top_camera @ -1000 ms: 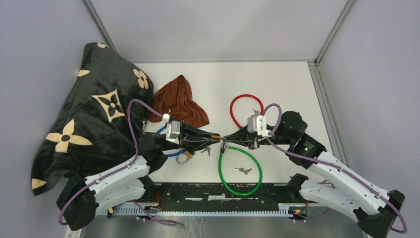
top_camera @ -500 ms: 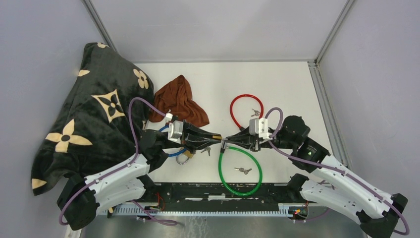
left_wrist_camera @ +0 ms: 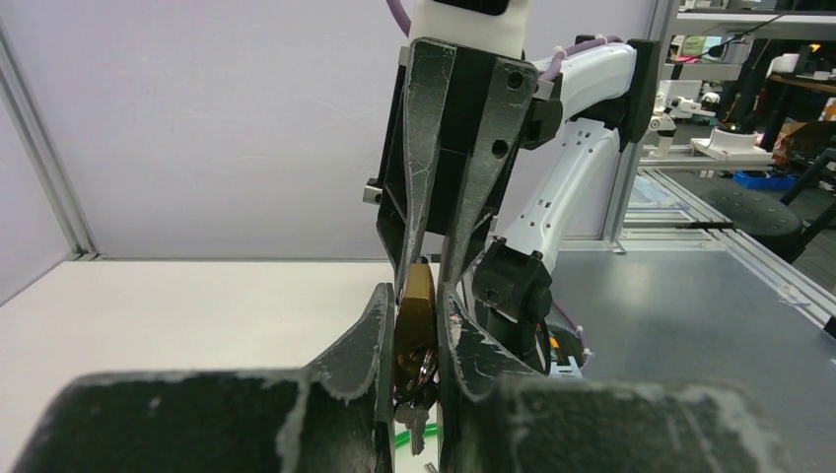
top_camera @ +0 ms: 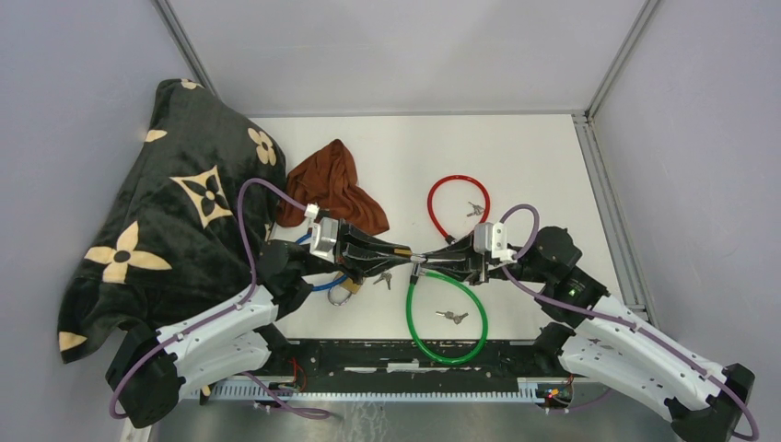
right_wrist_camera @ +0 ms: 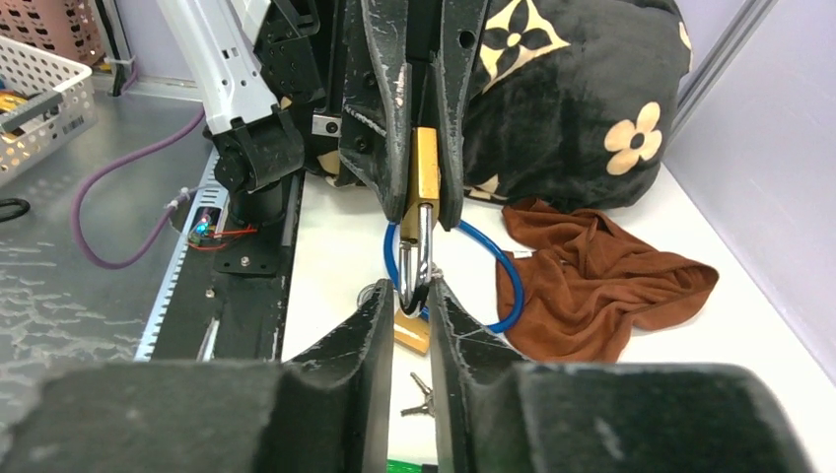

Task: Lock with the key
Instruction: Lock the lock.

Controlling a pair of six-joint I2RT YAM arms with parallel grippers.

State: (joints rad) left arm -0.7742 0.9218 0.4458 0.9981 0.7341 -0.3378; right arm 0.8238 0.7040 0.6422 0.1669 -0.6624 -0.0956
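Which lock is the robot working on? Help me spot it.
From the big black flowered blanket, follow the arm to the left gripper over the table. Pinched in it is a small brass padlock, silver shackle toward the right gripper. The other brass lock lies flat by the blue cable.

A high camera behind the arms (top_camera: 221,327) looked down over the whole counter (top_camera: 534,147). Each wrist camera faced the opposite arm, close along its jaws; both showed the brass padlock (left_wrist_camera: 416,305).
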